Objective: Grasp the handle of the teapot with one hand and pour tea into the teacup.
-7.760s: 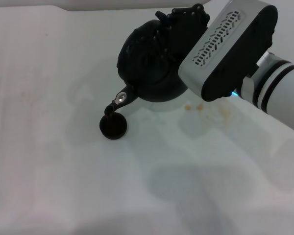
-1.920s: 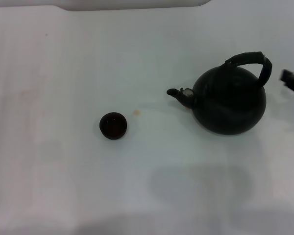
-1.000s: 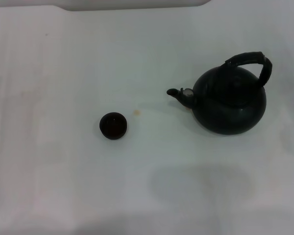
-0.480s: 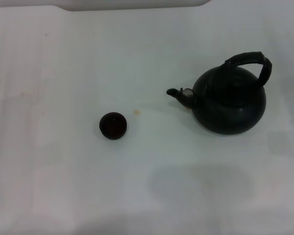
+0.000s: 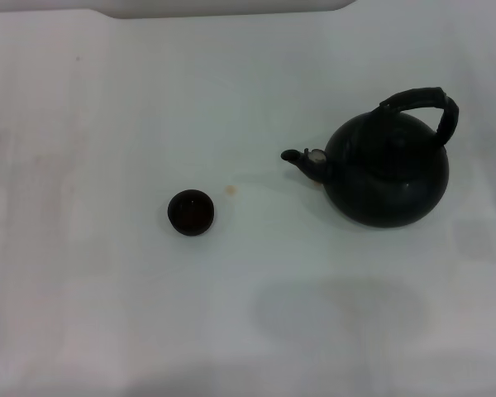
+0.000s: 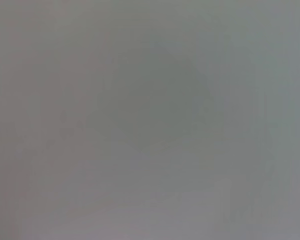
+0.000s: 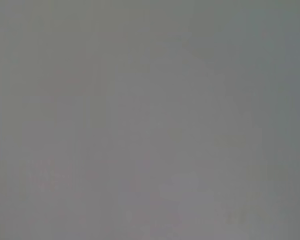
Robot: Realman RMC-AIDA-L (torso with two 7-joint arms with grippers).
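Observation:
The black round teapot (image 5: 388,169) stands upright on the white table at the right in the head view. Its arched ribbed handle (image 5: 422,103) loops over its top, free of any gripper. Its short spout (image 5: 302,159) with a pale patch points left toward the teacup. The tiny dark teacup (image 5: 191,212) stands to the left of the teapot, well apart from it. A small amber drop of tea (image 5: 230,190) lies on the table between them. Neither gripper shows in any view. Both wrist views show only a plain grey surface.
The white table (image 5: 107,314) fills the head view, with its far edge (image 5: 223,10) at the top. A faint round shadow (image 5: 339,310) lies on the table in front of the teapot.
The right arm, which held the teapot tilted over the teacup at first, set it down upright at the right and withdrew out of view. Nothing in the head view has moved in the last second.

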